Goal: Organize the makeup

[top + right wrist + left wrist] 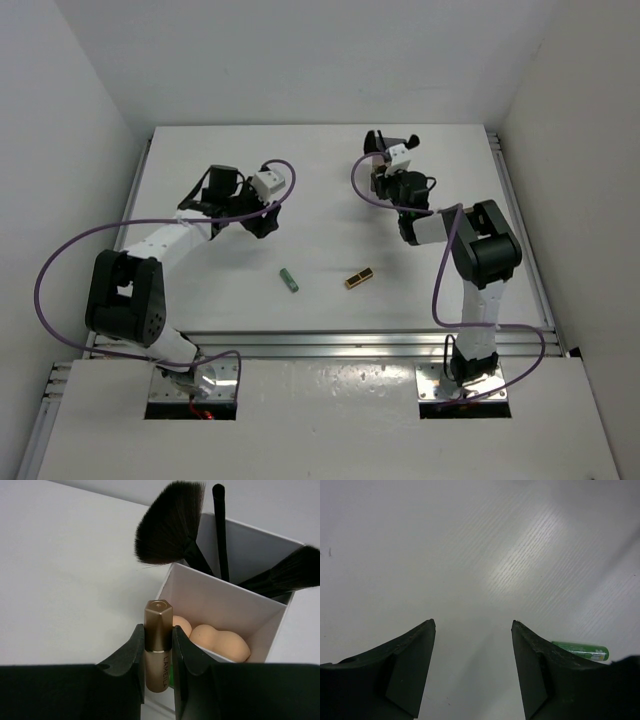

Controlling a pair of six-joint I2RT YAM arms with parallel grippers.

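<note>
My right gripper (158,630) is shut on a rose-gold tube (158,645) and holds it upright at the near left corner of the white compartmented box (220,600). Two peach sponges (220,642) lie in the box's middle compartment. A black fan brush (170,525), a thin black stick (219,530) and another brush (290,572) stand in the back compartment. A green tube (289,280) and a gold-black lipstick (359,277) lie on the table's middle. My left gripper (473,622) is open and empty over bare table, with the green tube (582,650) just right of it.
In the top view the right gripper (383,170) is at the table's back, right of centre, with brush tips (372,140) above it. The left gripper (264,222) is left of centre. White walls close in the table on three sides.
</note>
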